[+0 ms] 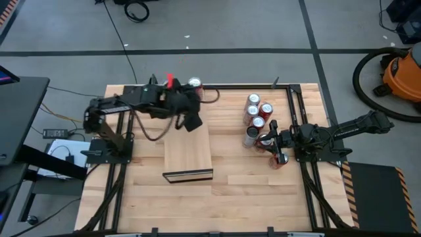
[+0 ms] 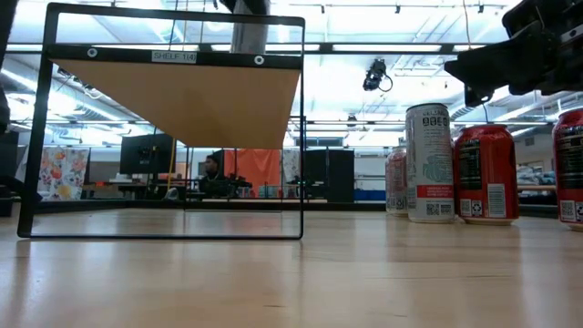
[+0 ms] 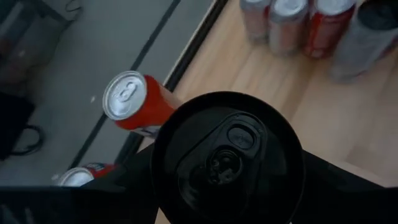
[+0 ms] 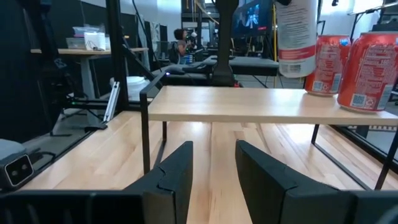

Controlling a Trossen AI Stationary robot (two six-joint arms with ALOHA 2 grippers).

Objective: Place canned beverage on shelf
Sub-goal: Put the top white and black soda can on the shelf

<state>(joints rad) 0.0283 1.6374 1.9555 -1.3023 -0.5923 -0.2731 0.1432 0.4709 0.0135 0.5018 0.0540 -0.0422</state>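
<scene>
Gripping a canned beverage (image 3: 227,165) with a black lid, my left claw (image 1: 187,113) is clamped on its sides and carries it upright, lid toward my wrist. From above, this claw hangs over the far end of the shelf (image 1: 187,158), the pale wood slab on its thin black frame. The near part of the slab stretches away from the claw toward the front of the counter (image 1: 250,187) and is bare. I cannot tell whether the can's base touches the slab.

Just beyond my left claw, on the side away from the bare slab, stands a red can (image 3: 134,102) with a silver top, and a second red can (image 3: 81,177) shows beside it, closer under the claw. From my right wrist I see red cans (image 4: 373,62) standing on the shelf's top at that same end.

Well off to the right of my left claw, a cluster of cans (image 1: 258,118) stands on the counter, red ones and silver-topped pale ones together.

My right claw (image 4: 213,149) waits raised at the counter's right side, above the near end of that cluster. Its fingers stand a little apart with nothing between them, and it points across the counter toward the shelf.
</scene>
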